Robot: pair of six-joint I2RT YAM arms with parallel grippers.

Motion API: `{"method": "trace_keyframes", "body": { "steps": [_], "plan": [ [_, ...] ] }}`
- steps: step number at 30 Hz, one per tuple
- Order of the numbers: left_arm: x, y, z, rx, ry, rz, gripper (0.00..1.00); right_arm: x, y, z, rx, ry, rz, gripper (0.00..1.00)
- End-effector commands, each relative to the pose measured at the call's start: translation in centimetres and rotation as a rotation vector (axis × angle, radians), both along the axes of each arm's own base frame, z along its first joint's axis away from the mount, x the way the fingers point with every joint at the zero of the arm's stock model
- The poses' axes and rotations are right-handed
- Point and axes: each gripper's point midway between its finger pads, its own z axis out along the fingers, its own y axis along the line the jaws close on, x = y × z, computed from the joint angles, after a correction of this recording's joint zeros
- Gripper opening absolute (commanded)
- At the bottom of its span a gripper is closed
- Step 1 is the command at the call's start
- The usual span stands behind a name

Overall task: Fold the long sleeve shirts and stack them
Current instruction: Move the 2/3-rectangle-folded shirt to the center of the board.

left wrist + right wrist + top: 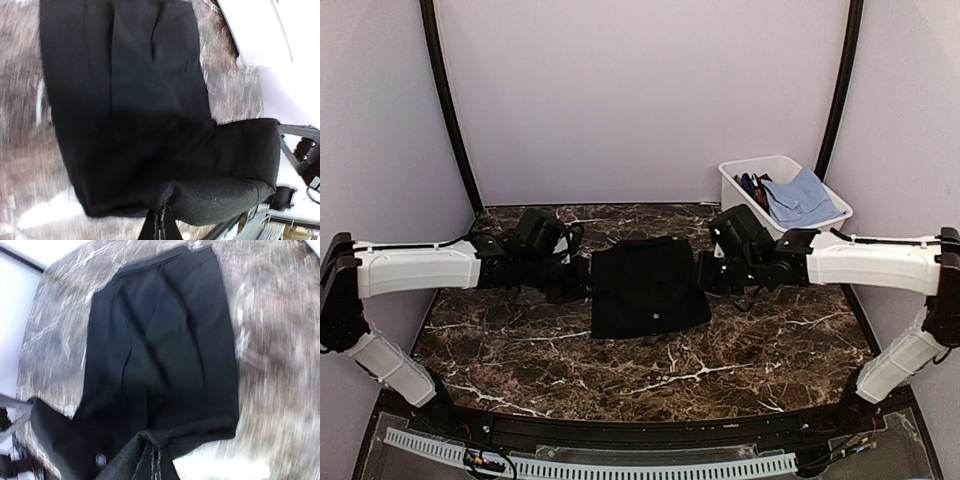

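One black long sleeve shirt [645,290] lies folded into a rough square in the middle of the dark marble table [520,350]. A small pale button [656,320] shows near its front edge. My left gripper [582,280] is at the shirt's left edge and my right gripper [705,272] at its right edge. In the left wrist view the gripper [162,207] is shut on a pinch of the black shirt [130,100]. The right wrist view shows the same: the gripper [156,452] is shut on a raised fold of the shirt [165,340].
A white bin [740,185] stands at the back right and holds a light blue cloth [803,197] and other garments. Purple walls and black corner poles enclose the table. Both forearms reach inward over the table's sides.
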Motion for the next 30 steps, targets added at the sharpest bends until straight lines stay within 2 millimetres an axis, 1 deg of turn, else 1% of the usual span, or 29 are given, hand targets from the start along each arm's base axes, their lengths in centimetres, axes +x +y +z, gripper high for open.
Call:
{"method": "trace_keyframes", "body": {
  "steps": [1,2,3,4,5,6,7,8,9,10,11,13,14,15,16,17,18,19,20,21,22,23,24,25,26,27,28,29,30],
  "plan": [
    [9.4,-1.4,0.7,-0.086,-0.111,-0.066,0.0,9.7,0.5,-0.6,0.03,-0.06,0.03,0.0],
    [13.1,-1.3,-0.5,-0.085,-0.109,-0.028,0.0,12.5,0.6,-0.9,0.04,-0.064,0.018,0.0],
    [14.6,-1.4,-4.0,-0.066,-0.052,-0.022,0.0,14.5,0.7,-1.9,0.048,-0.046,0.02,0.0],
    [17.8,-1.4,-2.8,-0.092,-0.089,0.007,0.0,16.4,0.9,-3.3,0.044,-0.027,0.018,0.0],
    [18.8,-1.4,-6.5,-0.078,-0.02,0.021,0.0,18.2,1.2,-4.6,0.035,-0.009,0.021,0.0],
    [21.1,-1.1,-5.8,-0.098,-0.044,0.044,0.0,19.4,1.6,-6.0,0.024,0.018,0.033,0.0],
    [21.9,-1.1,-8.3,-0.096,-0.005,0.062,0.0,20.6,2.0,-7.2,0.01,0.039,0.039,0.0],
    [23.3,-0.9,-8.0,-0.109,-0.023,0.08,0.0,21.5,2.4,-8.2,-0.005,0.053,0.046,0.0],
    [23.6,-0.7,-9.6,-0.103,0.002,0.093,0.0,22.2,2.8,-9.3,-0.014,0.067,0.054,0.0],
    [24.2,-0.6,-9.6,-0.107,-0.005,0.101,0.0,22.6,3.2,-10.2,-0.019,0.081,0.063,0.0],
    [24.3,-0.6,-10.4,-0.102,0.009,0.111,0.0,22.6,3.6,-11.1,-0.019,0.099,0.074,0.0],
    [24.0,-0.7,-11.2,-0.114,0.03,0.112,0.0,22.1,3.7,-12.7,-0.02,0.132,0.083,0.0],
    [23.6,-0.7,-11.6,-0.116,0.041,0.11,0.0,21.5,3.6,-13.3,-0.021,0.145,0.083,0.0],
    [23.3,-0.8,-11.6,-0.122,0.053,0.107,0.0,20.7,3.4,-13.9,-0.026,0.159,0.082,0.0],
    [22.4,-0.8,-12.3,-0.113,0.076,0.103,0.0,19.9,3.3,-13.7,-0.026,0.16,0.084,0.0],
    [21.3,-0.7,-12.5,-0.104,0.092,0.099,0.0,18.8,3.0,-13.8,-0.034,0.165,0.085,0.0],
    [20.7,-0.6,-12.6,-0.1,0.096,0.098,0.0,17.7,2.7,-13.7,-0.039,0.164,0.087,0.0],
    [19.1,-0.5,-12.5,-0.094,0.11,0.094,0.0,16.2,2.2,-14.2,-0.05,0.174,0.088,0.0],
    [18.5,-0.5,-11.2,-0.103,0.096,0.1,0.0,14.9,1.9,-14.0,-0.055,0.176,0.09,0.0],
    [16.4,-0.3,-12.3,-0.085,0.126,0.094,0.0,13.5,1.7,-14.1,-0.055,0.182,0.093,0.0],
    [15.8,-0.2,-10.6,-0.094,0.105,0.101,0.0,12.1,1.6,-13.8,-0.052,0.184,0.098,0.0],
    [13.3,0.1,-12.0,-0.073,0.141,0.095,0.0,10.5,1.4,-13.7,-0.054,0.186,0.104,0.0],
    [11.3,0.8,-11.7,-0.068,0.152,0.106,0.0,8.9,1.3,-13.5,-0.055,0.185,0.111,0.0],
    [9.9,0.3,-11.3,-0.07,0.146,0.091,0.0,7.3,1.2,-12.5,-0.05,0.172,0.116,0.0],
    [7.3,0.4,-11.2,-0.06,0.155,0.086,0.0,5.7,1.1,-12.3,-0.049,0.169,0.119,0.0],
    [6.1,0.4,-10.9,-0.057,0.153,0.081,0.0,3.9,1.2,-11.9,-0.048,0.165,0.129,0.0],
    [3.5,0.3,-10.6,-0.051,0.155,0.071,0.0,2.3,1.1,-11.5,-0.042,0.162,0.131,0.0],
    [2.4,0.4,-10.5,-0.046,0.157,0.069,0.0,0.9,1.1,-11.1,-0.034,0.156,0.135,0.0],
    [0.1,0.7,-10.3,-0.039,0.161,0.071,0.0,-0.6,1.0,-10.6,-0.027,0.149,0.138,0.0]
  ]
}}
